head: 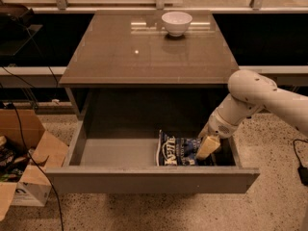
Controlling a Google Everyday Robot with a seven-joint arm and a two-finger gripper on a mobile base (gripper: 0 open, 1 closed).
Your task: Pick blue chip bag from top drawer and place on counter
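Note:
The top drawer [120, 150] is pulled open below the counter [144, 52]. The blue chip bag [175, 153] lies flat on the drawer floor at the right, its white lettering facing up. My gripper [208, 147] reaches down into the drawer from the right and sits at the bag's right edge, covering part of it. The white arm [250, 93] bends over the drawer's right wall.
A white bowl [176, 23] stands at the back of the counter. An open cardboard box [24, 162] with cables sits on the floor to the left. The drawer's front panel [149, 179] juts toward the camera. Speckled floor lies all around.

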